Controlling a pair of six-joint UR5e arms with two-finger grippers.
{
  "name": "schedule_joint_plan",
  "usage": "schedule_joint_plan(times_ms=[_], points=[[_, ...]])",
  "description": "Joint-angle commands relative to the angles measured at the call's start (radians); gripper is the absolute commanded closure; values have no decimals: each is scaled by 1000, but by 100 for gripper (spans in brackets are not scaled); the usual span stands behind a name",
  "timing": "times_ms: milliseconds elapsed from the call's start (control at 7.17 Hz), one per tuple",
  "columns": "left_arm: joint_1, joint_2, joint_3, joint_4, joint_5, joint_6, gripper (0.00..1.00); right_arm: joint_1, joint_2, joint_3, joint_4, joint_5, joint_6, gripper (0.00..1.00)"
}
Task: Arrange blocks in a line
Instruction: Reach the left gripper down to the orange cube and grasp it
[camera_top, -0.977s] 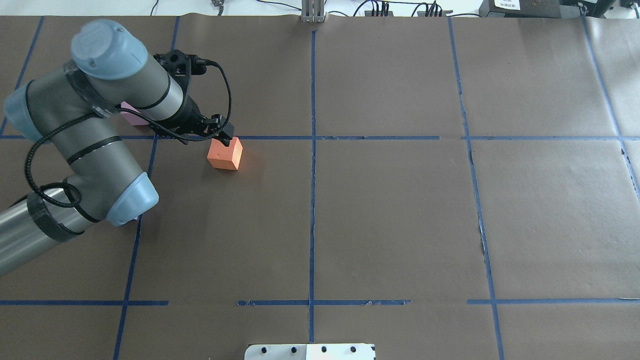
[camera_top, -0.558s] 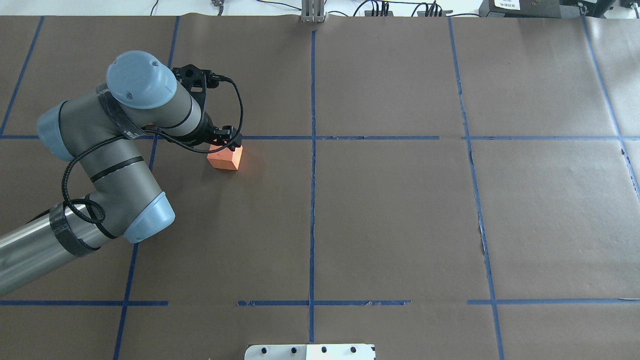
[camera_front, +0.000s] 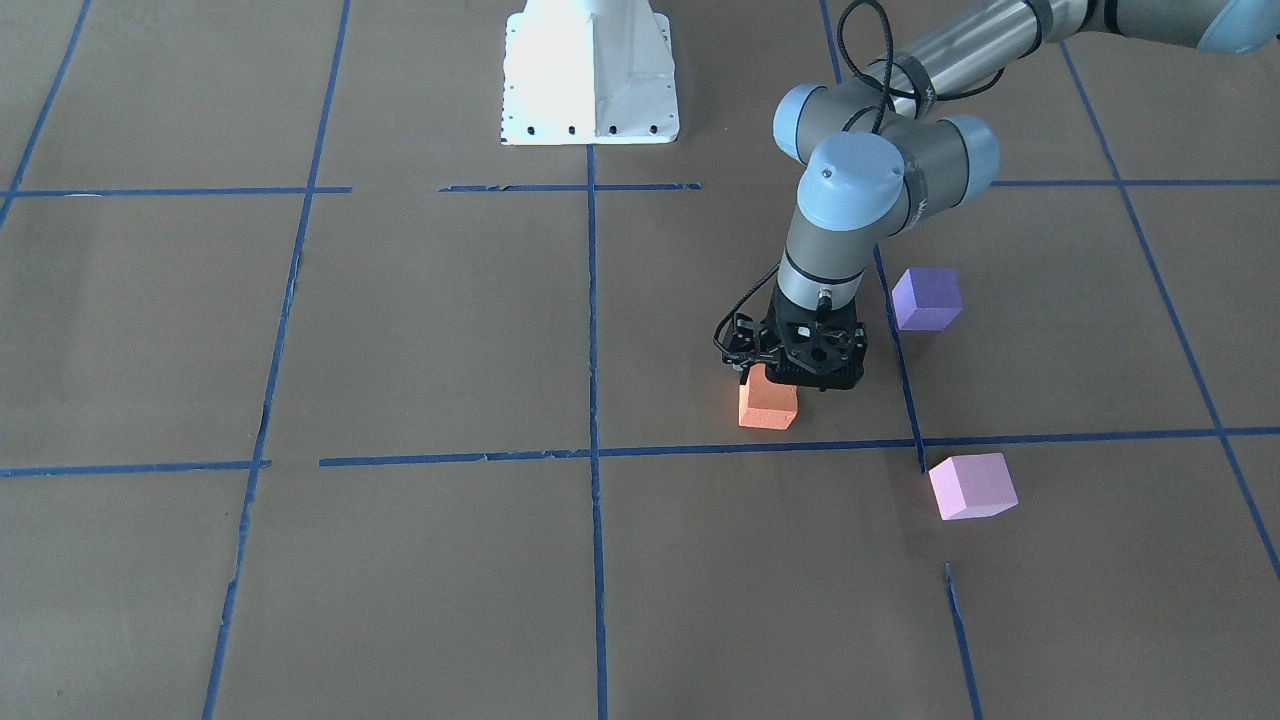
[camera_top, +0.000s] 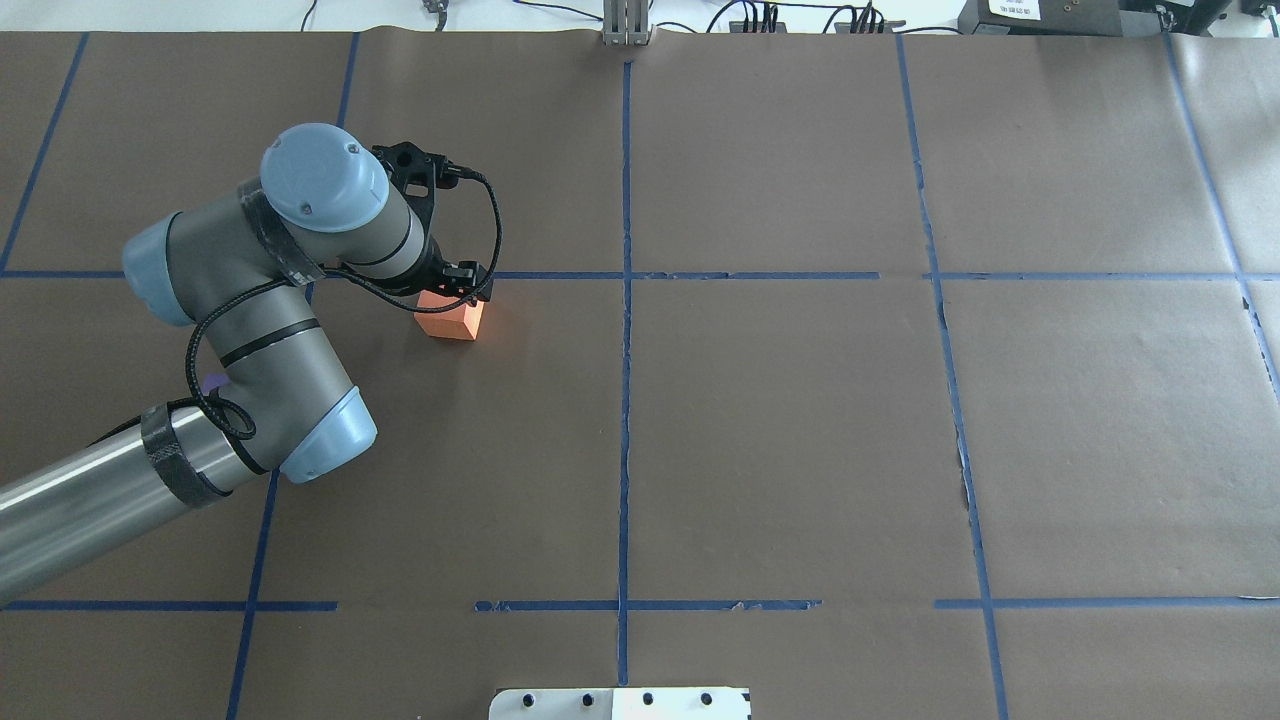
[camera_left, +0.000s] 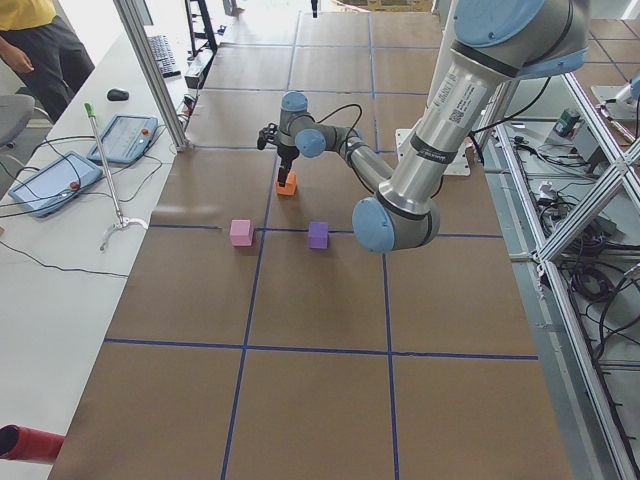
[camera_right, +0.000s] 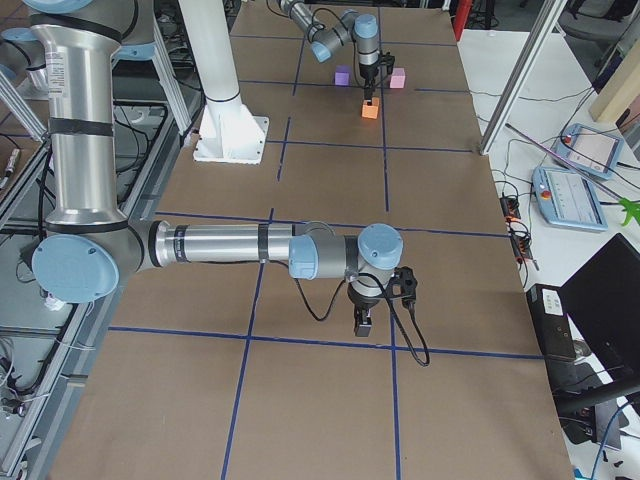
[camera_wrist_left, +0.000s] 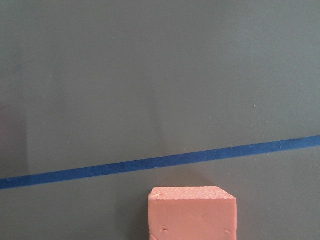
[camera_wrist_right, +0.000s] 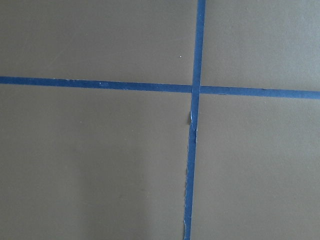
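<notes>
The orange block (camera_front: 768, 408) rests on the brown paper just on the robot's side of a blue tape line; it also shows in the overhead view (camera_top: 452, 322) and at the bottom of the left wrist view (camera_wrist_left: 192, 214). My left gripper (camera_front: 775, 385) points down right over it, jaws apart, fingertips at its top. The violet-purple block (camera_front: 927, 298) and the pale pink block (camera_front: 972, 486) lie apart on the robot's left; my arm hides both from overhead. My right gripper (camera_right: 362, 322) hangs far off over bare paper; I cannot tell its state.
Blue tape lines (camera_top: 625, 300) divide the brown paper into squares. The white robot base (camera_front: 588, 75) stands at the table's near edge. Aluminium posts, tablets and cables line the far side (camera_left: 120, 140). A person stands off the table (camera_left: 35, 40).
My left gripper has come lower over the orange block. The pink block, seen earlier beside the arm, is now hidden beneath it.
</notes>
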Motion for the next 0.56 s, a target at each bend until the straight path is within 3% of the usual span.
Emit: schedule_joint_plan(times_ms=[0, 419], points=[[13, -13, 44, -33, 2, -1, 0, 0, 0, 0, 1, 0, 0, 0], [33, -23, 85, -67, 2, -2, 1, 0, 0, 0, 1, 0, 0, 0]])
